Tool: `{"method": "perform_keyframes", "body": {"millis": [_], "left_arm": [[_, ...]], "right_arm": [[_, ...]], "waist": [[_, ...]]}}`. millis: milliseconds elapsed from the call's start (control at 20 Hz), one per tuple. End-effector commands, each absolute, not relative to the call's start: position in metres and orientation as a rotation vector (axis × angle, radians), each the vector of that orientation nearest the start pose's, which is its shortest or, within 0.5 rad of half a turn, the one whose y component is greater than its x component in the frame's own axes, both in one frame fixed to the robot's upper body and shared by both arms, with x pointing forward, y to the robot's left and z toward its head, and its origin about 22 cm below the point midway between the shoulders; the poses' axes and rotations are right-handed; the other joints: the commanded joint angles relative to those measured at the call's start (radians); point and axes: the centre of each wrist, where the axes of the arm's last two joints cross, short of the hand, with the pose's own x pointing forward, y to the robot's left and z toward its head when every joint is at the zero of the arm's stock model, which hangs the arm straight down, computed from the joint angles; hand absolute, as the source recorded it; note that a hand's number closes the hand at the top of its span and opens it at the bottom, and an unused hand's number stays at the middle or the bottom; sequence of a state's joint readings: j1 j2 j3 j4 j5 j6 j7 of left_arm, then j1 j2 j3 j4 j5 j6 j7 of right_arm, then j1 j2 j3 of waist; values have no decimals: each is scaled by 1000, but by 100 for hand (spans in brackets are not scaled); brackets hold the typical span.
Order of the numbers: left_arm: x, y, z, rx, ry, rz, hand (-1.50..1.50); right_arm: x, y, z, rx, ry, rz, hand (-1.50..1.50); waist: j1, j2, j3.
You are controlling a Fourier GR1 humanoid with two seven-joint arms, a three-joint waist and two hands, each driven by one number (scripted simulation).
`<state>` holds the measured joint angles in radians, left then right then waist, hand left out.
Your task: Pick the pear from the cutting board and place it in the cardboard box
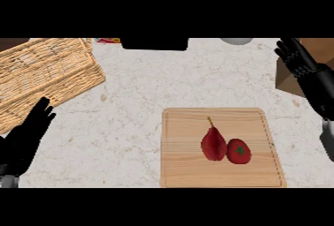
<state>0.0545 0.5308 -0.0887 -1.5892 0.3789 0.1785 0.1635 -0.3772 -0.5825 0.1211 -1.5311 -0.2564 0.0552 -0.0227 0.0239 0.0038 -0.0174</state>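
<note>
Pear (pixel 213 143) first: we see it lying on the cutting board (pixel 189 167), dark red with its stem pointing away from us, touching or just beside a red tomato (pixel 239 151) on its right. So the task is, in our judgement, at its very beginning: nothing has been picked up, and both the grasp and the carry to the box are left to do.

At the right edge of the view we make out a brown corner that is most likely the cardboard box (pixel 288 81), partly hidden behind our right forearm; we cannot see its opening. A wicker basket (pixel 46 70) sits at the far left of the counter (pixel 130 123), well apart from the board.

Our right robot hand (pixel 295 55) is raised near the upper right, over the brown corner, fingers spread and relaxed, holding nothing. Our left robot hand (pixel 29 130) rests at the left edge, just beside the basket's near corner, fingers straight and unclenched, also empty. Neither hand is near the pear. We judge the right hand the likelier one to reach for it, with the tomato crowding that side.
</note>
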Motion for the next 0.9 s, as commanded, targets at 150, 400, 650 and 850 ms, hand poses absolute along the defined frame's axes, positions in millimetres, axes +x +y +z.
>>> {"method": "perform_keyframes", "body": {"millis": [150,400,650,850], "left_arm": [[244,291,55,107,-1518,-223,0],[251,275,63,49,-1572,-316,0],[253,260,62,28,-1585,-376,0],[250,249,51,13,-1563,-374,0]], "right_arm": [[288,-247,53,-258,-1551,161,-150],[267,-291,20,-704,-1407,435,-150],[233,-269,-14,-957,-1373,653,-150],[227,-242,-3,-1081,-1356,703,-150]], "waist": [[-74,-9,15],[-136,0,-4],[-108,-16,3],[-93,-25,2]]}}
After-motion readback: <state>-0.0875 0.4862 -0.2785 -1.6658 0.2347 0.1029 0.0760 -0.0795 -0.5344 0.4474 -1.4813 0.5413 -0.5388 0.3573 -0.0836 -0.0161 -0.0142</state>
